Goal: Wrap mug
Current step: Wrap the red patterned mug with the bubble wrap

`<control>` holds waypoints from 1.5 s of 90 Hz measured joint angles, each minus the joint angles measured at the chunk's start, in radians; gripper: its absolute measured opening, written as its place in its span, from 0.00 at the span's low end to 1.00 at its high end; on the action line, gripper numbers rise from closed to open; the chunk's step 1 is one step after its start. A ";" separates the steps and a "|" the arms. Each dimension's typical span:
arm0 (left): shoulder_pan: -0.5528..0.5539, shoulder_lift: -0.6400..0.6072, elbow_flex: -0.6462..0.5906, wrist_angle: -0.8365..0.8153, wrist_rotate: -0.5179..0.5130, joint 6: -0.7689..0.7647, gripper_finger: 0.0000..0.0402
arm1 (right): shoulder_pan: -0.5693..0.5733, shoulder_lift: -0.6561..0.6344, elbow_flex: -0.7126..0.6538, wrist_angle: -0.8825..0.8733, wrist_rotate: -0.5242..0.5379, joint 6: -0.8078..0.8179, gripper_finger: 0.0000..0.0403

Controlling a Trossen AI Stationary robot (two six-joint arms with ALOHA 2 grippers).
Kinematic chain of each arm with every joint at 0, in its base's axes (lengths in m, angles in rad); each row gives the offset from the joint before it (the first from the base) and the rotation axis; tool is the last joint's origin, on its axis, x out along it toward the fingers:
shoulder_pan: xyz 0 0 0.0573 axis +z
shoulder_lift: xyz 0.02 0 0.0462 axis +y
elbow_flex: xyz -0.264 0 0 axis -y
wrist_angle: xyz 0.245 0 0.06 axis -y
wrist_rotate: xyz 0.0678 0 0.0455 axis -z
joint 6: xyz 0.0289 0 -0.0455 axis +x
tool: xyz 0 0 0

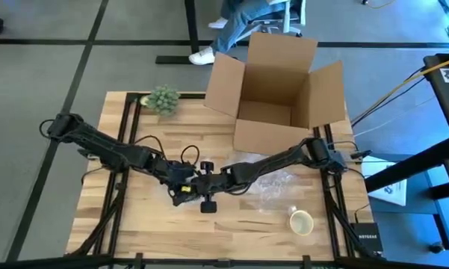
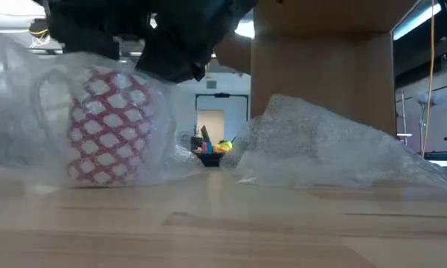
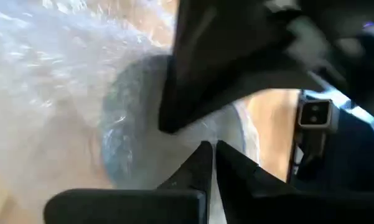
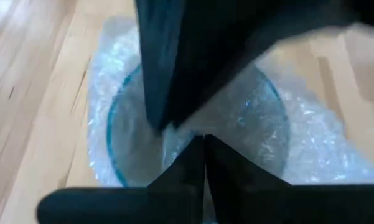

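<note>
A red-and-white patterned mug (image 2: 108, 126) stands upright on the wooden table (image 1: 134, 224), with clear bubble wrap (image 2: 320, 145) drawn around it. The rest of the sheet (image 1: 273, 187) lies spread toward the table's right. Both grippers meet right above the mug and hide it in the high view. My left gripper (image 1: 185, 187) (image 3: 211, 163) and my right gripper (image 1: 209, 183) (image 4: 203, 155) are each shut on wrap gathered over the mug's mouth. My left gripper pinches bubble wrap (image 3: 185, 142) bunched over the mug's mouth between its two fingertips, coming from above and pointing down. The mug stays on the table beneath it. How many layers it holds I cannot tell. My right gripper pinches the gathered wrap (image 4: 177, 140) above the mug's round opening between its two fingertips, pointing down from above. It sits close against the left gripper. The wrap drapes down around the standing mug.
An open cardboard box (image 1: 273, 93) stands at the far side of the table. A small green plant (image 1: 162, 99) is at the far left. A cream mug (image 1: 301, 222) sits near the front right. A person's legs (image 1: 231, 30) show beyond the table.
</note>
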 joint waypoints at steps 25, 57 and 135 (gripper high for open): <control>-0.001 -0.130 0.028 -0.122 -0.107 0.048 0.00 | 0.000 0.007 -0.005 -0.008 0.003 -0.004 0.00; -0.030 -0.240 0.044 -0.211 -0.157 0.022 0.00 | 0.000 0.004 -0.004 0.000 0.007 -0.003 0.00; -0.220 0.153 -0.225 0.329 -0.352 -0.060 0.00 | -0.001 0.001 0.090 -0.036 0.003 -0.025 0.00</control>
